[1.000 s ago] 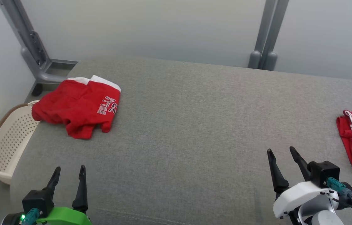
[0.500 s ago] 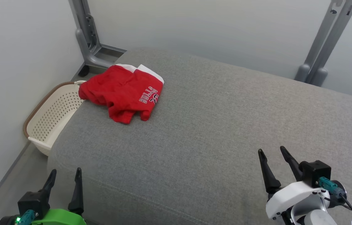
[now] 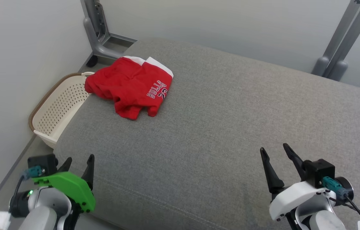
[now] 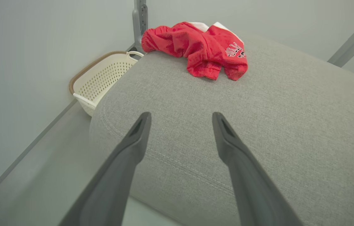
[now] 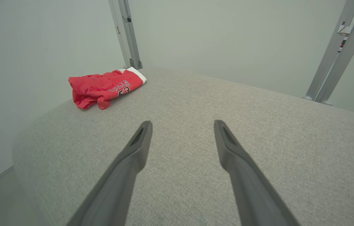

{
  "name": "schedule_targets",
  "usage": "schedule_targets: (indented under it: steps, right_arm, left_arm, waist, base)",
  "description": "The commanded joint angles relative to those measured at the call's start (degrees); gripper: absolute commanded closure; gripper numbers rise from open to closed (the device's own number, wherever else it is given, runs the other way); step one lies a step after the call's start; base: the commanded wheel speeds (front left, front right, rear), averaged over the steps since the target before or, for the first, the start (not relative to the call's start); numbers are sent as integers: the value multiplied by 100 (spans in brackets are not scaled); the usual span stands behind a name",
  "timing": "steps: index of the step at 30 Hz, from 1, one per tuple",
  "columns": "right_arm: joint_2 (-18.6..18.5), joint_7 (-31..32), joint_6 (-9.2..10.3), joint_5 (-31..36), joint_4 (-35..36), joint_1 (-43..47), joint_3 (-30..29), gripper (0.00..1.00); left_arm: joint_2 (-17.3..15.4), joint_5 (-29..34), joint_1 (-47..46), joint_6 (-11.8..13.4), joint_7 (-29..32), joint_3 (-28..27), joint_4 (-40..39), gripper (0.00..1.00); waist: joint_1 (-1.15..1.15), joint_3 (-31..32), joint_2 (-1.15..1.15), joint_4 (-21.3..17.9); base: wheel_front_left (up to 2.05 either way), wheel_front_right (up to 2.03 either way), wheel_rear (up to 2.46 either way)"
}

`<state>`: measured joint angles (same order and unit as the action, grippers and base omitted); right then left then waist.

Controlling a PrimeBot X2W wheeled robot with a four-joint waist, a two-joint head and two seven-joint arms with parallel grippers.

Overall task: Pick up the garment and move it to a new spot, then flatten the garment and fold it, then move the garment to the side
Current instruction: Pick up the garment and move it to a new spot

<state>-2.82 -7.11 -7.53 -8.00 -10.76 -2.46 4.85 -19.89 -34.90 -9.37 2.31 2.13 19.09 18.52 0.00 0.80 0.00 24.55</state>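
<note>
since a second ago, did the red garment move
No. The red garment still overhangs the same cushion corner above the white basket; only the camera turned.

Red garment (image 3: 132, 91) with white trim and "BULLS" lettering; crumpled, lying at the grey cushion's far-left corner
</note>
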Motion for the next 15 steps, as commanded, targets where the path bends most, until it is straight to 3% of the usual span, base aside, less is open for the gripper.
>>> schedule_targets:
  steps: [1, 7, 15]
  right_arm:
    - [-16, 63, 9, 93, 96, -25, 13, 0]
    - [-17, 468, 9, 500, 664, -233, 66, 0]
    - [-236, 955, 9, 765, 1477, -490, 163, 0]
  left_arm:
    - [100, -179, -255, 33, 278, -29, 198, 0]
    - [440, -536, -1760, 76, 1319, -49, 1190, 0]
    - [519, -561, -3329, 53, 1631, -107, 2194, 0]
  waist:
    - [0, -231, 0, -101]
    - [0, -884, 0, -469]
    - [0, -1921, 0, -949]
  base:
    - [0, 0, 0]
    - [0, 0, 0]
    - [0, 0, 0]
